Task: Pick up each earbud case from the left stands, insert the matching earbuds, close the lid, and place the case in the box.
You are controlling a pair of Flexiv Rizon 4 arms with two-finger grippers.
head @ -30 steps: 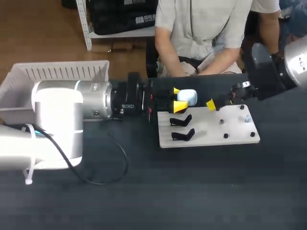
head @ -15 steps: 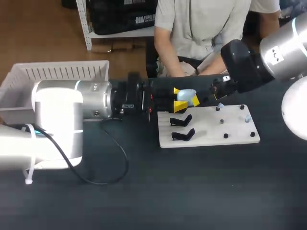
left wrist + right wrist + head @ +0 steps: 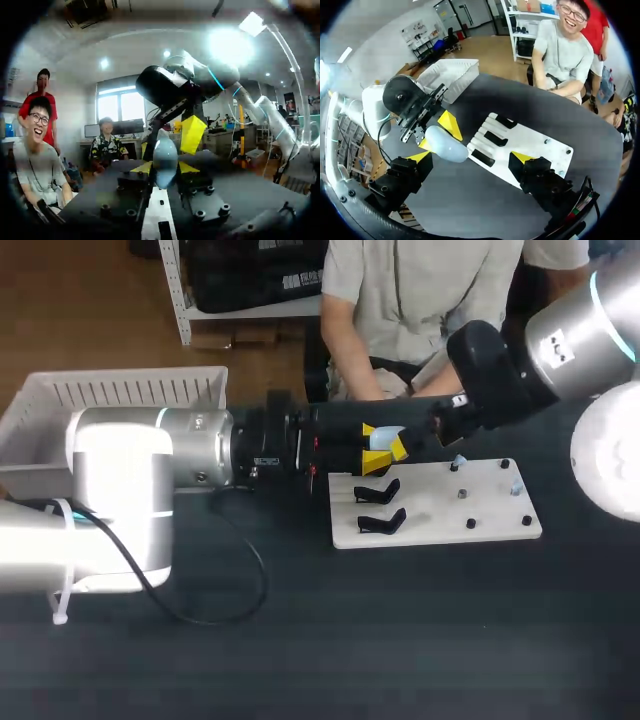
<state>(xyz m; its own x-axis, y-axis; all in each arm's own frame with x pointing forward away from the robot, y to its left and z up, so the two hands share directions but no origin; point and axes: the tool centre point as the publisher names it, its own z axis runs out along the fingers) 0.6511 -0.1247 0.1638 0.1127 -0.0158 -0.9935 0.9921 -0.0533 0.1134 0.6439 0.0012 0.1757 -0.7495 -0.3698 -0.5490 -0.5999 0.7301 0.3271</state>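
Left claw grips the earbud case, outside the white box.

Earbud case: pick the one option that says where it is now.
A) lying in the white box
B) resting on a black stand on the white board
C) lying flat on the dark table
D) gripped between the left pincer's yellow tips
D: the right wrist view shows the pale blue earbud case clamped between the left pincer's two yellow tips, off the table.

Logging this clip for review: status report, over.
Left end effector shut on earbud case. Right end effector open, close to the case. Nothing between them.
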